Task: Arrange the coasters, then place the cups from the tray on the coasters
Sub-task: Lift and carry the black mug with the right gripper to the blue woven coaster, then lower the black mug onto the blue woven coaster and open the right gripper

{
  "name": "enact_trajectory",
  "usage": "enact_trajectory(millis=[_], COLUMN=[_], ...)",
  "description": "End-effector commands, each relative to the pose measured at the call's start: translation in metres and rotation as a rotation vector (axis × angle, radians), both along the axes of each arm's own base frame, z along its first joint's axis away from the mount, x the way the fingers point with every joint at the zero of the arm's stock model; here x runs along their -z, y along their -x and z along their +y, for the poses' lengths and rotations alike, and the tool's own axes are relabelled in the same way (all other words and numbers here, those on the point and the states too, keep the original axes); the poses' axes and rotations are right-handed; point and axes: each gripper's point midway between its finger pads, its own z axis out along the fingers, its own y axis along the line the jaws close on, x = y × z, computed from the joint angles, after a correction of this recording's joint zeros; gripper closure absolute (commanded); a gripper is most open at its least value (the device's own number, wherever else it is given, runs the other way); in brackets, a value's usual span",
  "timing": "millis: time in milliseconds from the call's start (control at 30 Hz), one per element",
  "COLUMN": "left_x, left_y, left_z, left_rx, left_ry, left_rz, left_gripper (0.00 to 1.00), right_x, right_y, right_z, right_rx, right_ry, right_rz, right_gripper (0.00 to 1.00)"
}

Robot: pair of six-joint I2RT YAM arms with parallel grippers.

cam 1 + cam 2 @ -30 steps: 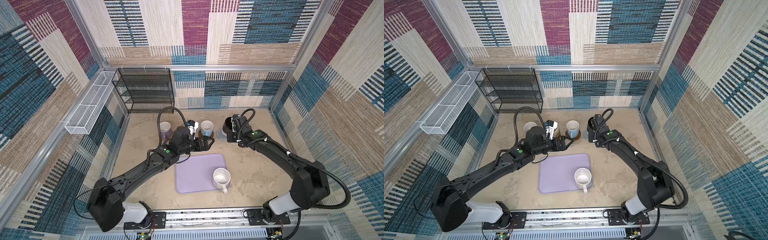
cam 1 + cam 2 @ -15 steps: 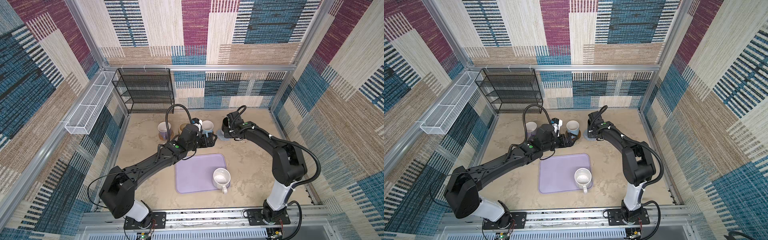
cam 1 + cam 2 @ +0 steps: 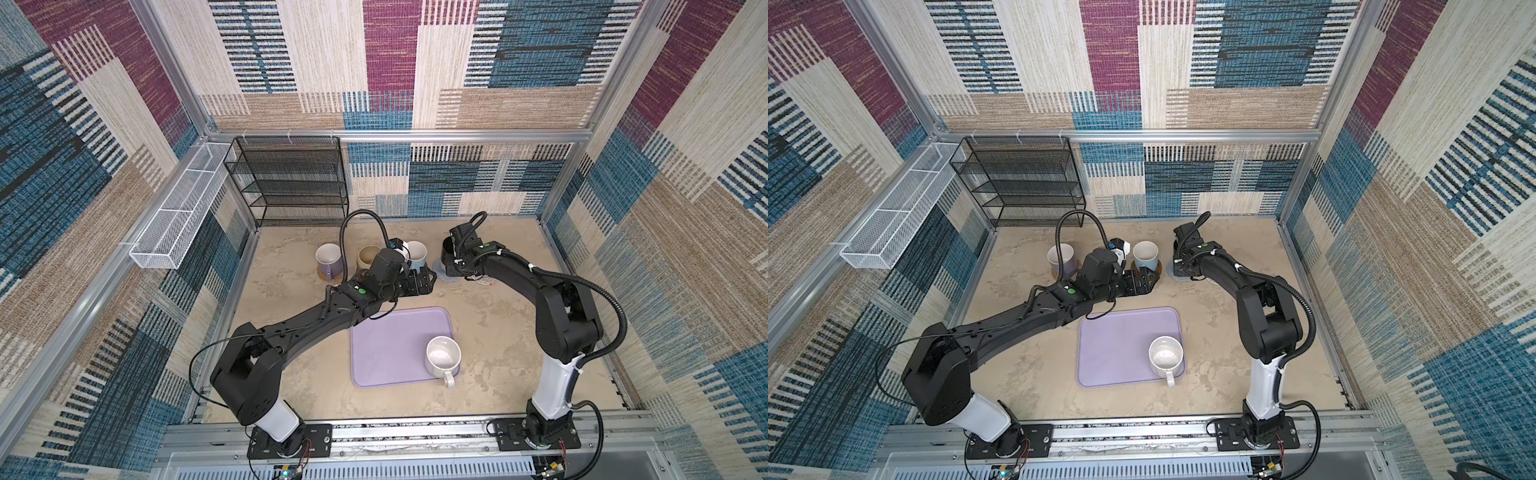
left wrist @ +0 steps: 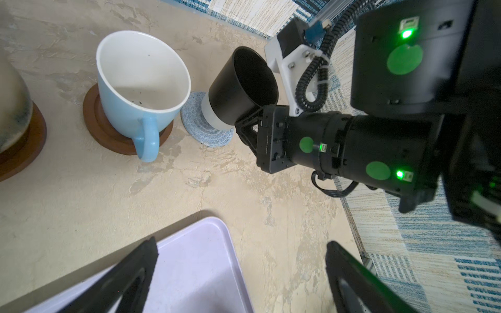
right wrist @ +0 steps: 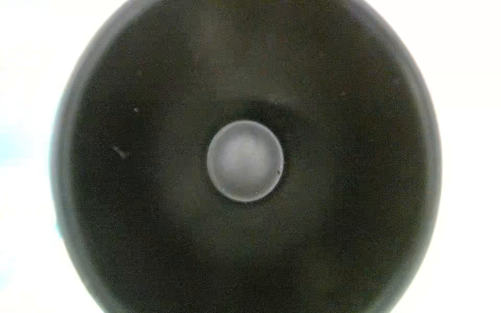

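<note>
Far row, left end: lavender mug upright on the tan rattan coaster. Just right of it, beige mug on a dark brown wood coaster. Next right, light blue mug on the second dark brown coaster, handle pointing to the near side. Left gripper hovers just near of the light blue mug, above bare table between that mug and the tray; jaws spread wide, nothing between them. The tray lies centre-near and carries only the speckled white mug, in its near right corner, handle poking out over the near rim. Right of the light blue mug: black mug, clamped at its rim by the right gripper, jaws closed tight on the mug wall. Its pale foot is down at the grey-blue woven coaster, toward that coaster's far edge; full contact not certain. The right wrist view looks straight down into the mug's dark interior. Whitish woven coaster shows only as a sliver under the right arm, just right of the grey-blue one, bare.
</note>
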Motion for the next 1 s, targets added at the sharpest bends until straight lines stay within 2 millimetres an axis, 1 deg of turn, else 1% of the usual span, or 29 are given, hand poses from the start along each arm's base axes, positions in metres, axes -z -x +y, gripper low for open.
enact_trajectory(millis=[0,100,200,267,500,600,767,833,867,967], left_x=[-0.003,0.0,0.003,0.005,0.01,0.011,0.012,0.012,0.012,0.011], left_y=[-0.002,-0.002,-0.003,-0.003,-0.001,0.0,0.0,0.001,0.001,0.002], left_z=[-0.001,0.001,0.001,-0.001,0.0,-0.001,0.0,0.0,0.0,0.001], left_rx=[-0.01,-0.017,-0.02,-0.017,-0.014,-0.011,-0.01,-0.011,-0.01,-0.011], left_ry=[0.019,0.012,0.015,0.017,0.02,0.023,0.022,0.025,0.024,0.025], left_rz=[-0.005,-0.001,0.001,0.007,0.018,0.022,0.023,0.02,0.021,0.02], left_gripper=[0.01,0.01,0.01,0.01,0.01,0.01,0.01,0.01,0.01,0.01], right_x=[-0.013,-0.007,-0.006,-0.004,0.013,0.011,-0.006,-0.01,-0.01,0.0], right_y=[-0.017,-0.016,-0.017,-0.018,-0.017,-0.018,-0.019,-0.019,-0.018,-0.016], right_z=[0.002,0.003,0.011,0.016,0.011,0.011,0.017,0.015,0.014,0.01], right_rx=[0.01,0.01,-0.022,-0.031,-0.008,-0.005,-0.027,-0.017,-0.012,0.002], right_ry=[-0.001,0.002,-0.03,-0.019,0.045,0.042,0.007,0.004,0.007,0.031], right_rz=[-0.076,-0.061,-0.071,-0.077,-0.041,-0.05,-0.09,-0.107,-0.108,-0.078], right_gripper=[1.0,1.0,1.0,1.0,1.0,1.0,1.0,1.0,1.0,1.0])
